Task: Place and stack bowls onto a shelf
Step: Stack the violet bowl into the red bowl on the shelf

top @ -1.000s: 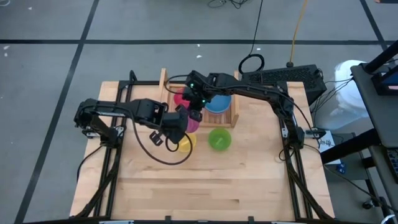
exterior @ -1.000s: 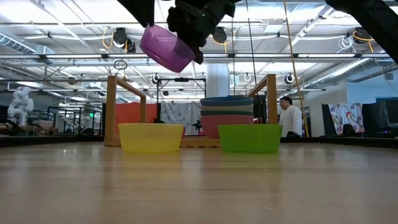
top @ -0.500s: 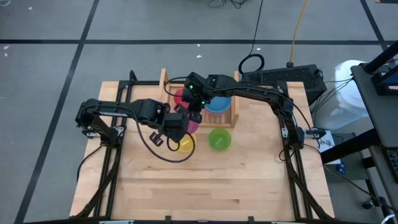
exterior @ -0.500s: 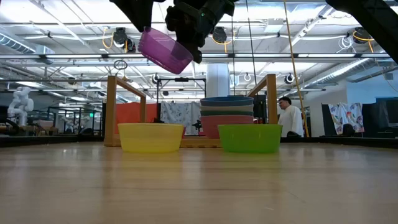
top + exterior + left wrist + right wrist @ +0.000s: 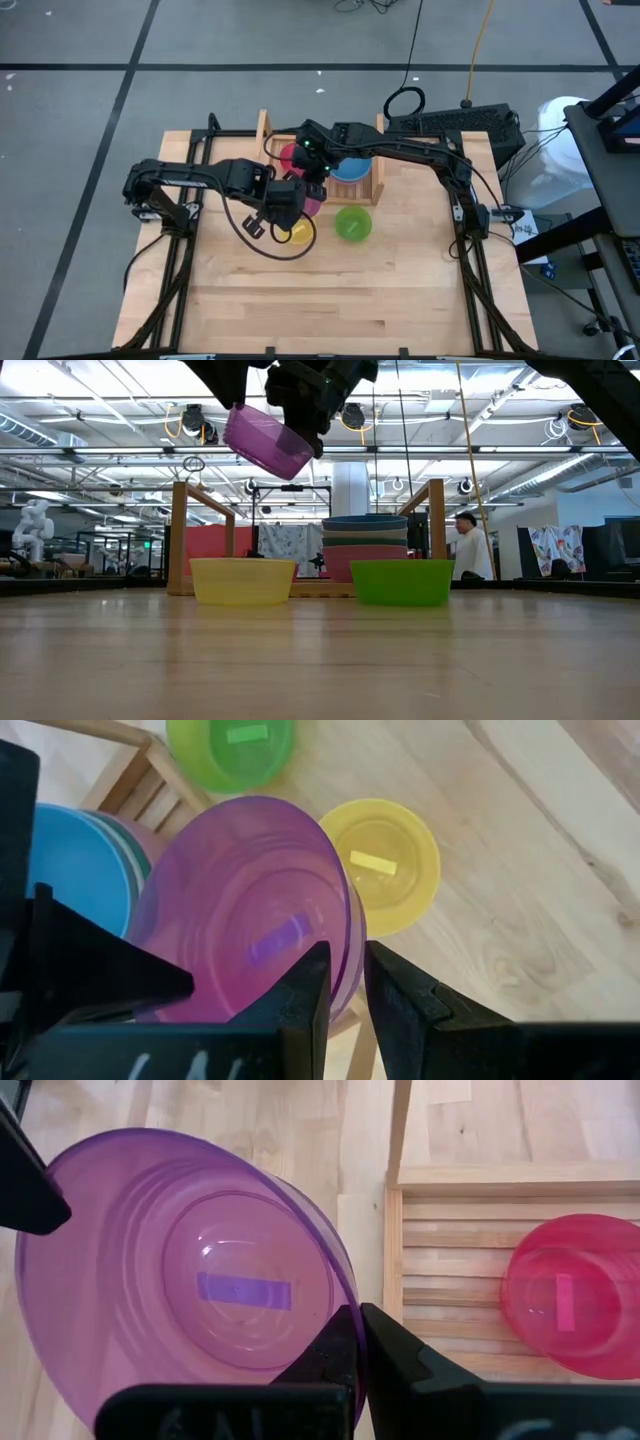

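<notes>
Purple bowl (image 5: 266,440) airborne, tilted, above table (image 5: 400,290) near shelf (image 5: 262,128). Right gripper pinched onto its rim, left gripper part open around it. Yellow bowl (image 5: 298,231) at 6 o'clock of it on table, green bowl (image 5: 352,223) at 4 o'clock. Pink bowl (image 5: 562,1298) on shelf slats, blue-topped stack (image 5: 350,165) beside it.

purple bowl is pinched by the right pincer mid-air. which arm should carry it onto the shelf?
Right, probably. The right pincer grips the purple bowl rim, and its arm already reaches over the shelf, where a pink bowl sits. The left pincer is part open around the rim but comes from the side away from the shelf.
</notes>
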`<state>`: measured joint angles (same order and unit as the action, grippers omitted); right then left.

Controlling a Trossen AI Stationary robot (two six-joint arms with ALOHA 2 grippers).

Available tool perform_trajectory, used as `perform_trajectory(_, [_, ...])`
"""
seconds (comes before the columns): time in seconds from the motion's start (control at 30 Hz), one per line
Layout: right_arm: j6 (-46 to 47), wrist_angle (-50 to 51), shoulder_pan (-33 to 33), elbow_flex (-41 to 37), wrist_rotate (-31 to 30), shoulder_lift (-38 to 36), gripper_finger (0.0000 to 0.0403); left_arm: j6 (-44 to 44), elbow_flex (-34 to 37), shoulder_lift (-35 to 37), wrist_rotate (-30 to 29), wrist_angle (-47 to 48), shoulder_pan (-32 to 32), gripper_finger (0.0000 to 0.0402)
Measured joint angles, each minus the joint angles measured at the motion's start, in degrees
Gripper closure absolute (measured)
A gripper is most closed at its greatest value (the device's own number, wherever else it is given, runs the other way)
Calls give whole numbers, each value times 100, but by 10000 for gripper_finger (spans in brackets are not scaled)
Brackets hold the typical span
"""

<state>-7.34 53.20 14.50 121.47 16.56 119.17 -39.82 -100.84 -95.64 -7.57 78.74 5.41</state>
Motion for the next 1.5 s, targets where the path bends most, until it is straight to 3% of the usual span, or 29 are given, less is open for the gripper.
perform_trajectory(0.67, [-419, 150, -55, 0, 2, 0, 403, -54, 0, 0, 524, -155, -68, 333])
perform_trajectory(0.97, [-528, 148, -61, 0, 21, 0, 403, -37, 0, 0, 614, -233, -168, 395])
perform_trajectory(1.5, [-603, 99, -50, 0, 297, 0, 403, 738, -5, -32, 543, -522, -168, 373])
